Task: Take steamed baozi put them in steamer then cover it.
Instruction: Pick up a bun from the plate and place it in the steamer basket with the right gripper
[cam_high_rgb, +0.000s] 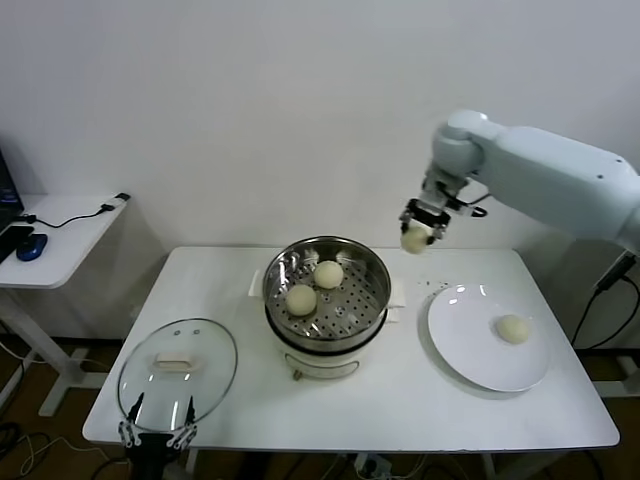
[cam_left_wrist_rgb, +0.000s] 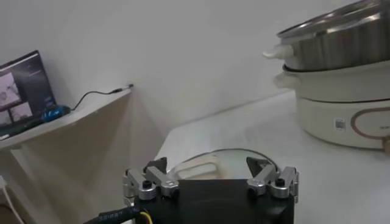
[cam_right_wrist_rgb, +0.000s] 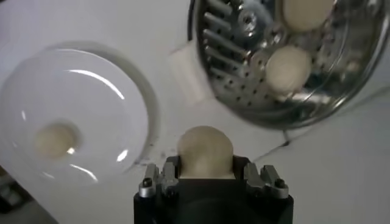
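Bun number three is mid-transfer right now: the right gripper (cam_high_rgb: 418, 236) is clamped on a baozi (cam_right_wrist_rgb: 205, 151) and holds it up in the air, between the white plate (cam_high_rgb: 470, 345) and the steamer (cam_high_rgb: 372, 262), nearer the steamer's rim on the plate side. Two buns (cam_high_rgb: 328, 274) (cam_high_rgb: 301, 299) already sit on the perforated bottom, close together toward the robot's left half of the basket, and one more bun (cam_high_rgb: 513, 328) is waiting on the plate. So I'd call it roughly halfway through the loading part. Next move, as I read it, is to carry the held bun in over the rim and lower it onto the bare patch of the basket, away from the two already there, before letting go. The glass cover (cam_high_rgb: 178, 372) lies flat on the table well off to the left, and the left gripper (cam_high_rgb: 157, 432) is parked at the near table edge just beside it, jaws spread wide and holding nothing, presumably waiting for lid duty.
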